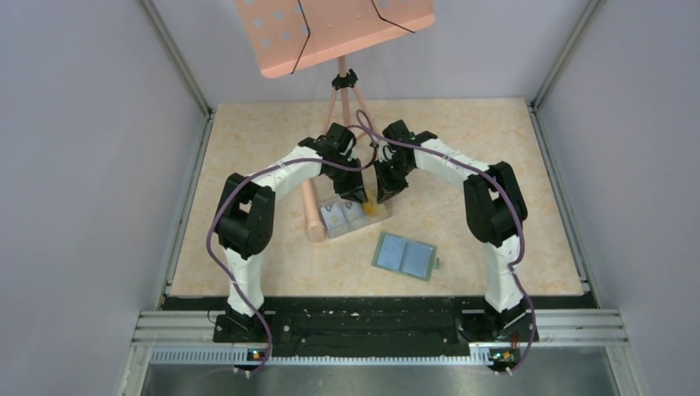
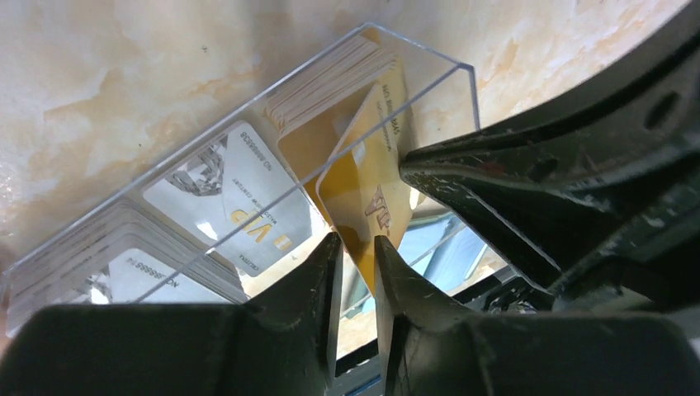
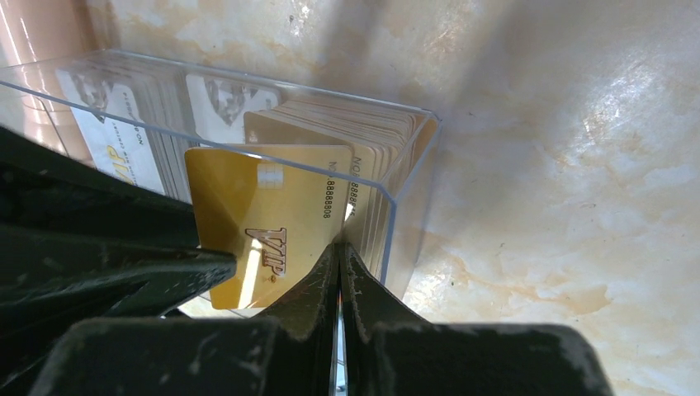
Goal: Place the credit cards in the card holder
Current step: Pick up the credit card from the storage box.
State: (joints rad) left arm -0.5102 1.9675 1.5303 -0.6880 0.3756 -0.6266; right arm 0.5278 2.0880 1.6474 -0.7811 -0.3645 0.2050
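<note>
Step in hand: pulling one card out of the box (image 3: 409,214), the first part of loading the holder (image 1: 404,256).

The left fingers (image 2: 357,252) stand narrow with the lower corner of a gold card (image 3: 264,231) between them, but they are not clamped on it. The right fingers (image 3: 340,247) are pressed together with nothing in them, their tips against the card's other edge as if steadying it.

The card is tilted up, partly above the box rim, with the gold stack (image 3: 347,124) just behind it. It is glossy and thin, with "VIP" and a raised number on its face. Silver cards (image 2: 231,198) lie in the next section, beyond the left fingers.

The holder lies open on the desk (image 1: 495,148), blue sleeves up, well apart from both fingers, on the side toward the arm bases.

Next, I judge the left fingers must lift the card free of the rim without dragging its neighbours, then carry it to a sleeve. The right fingers will probably be needed to pin the holder.
</note>
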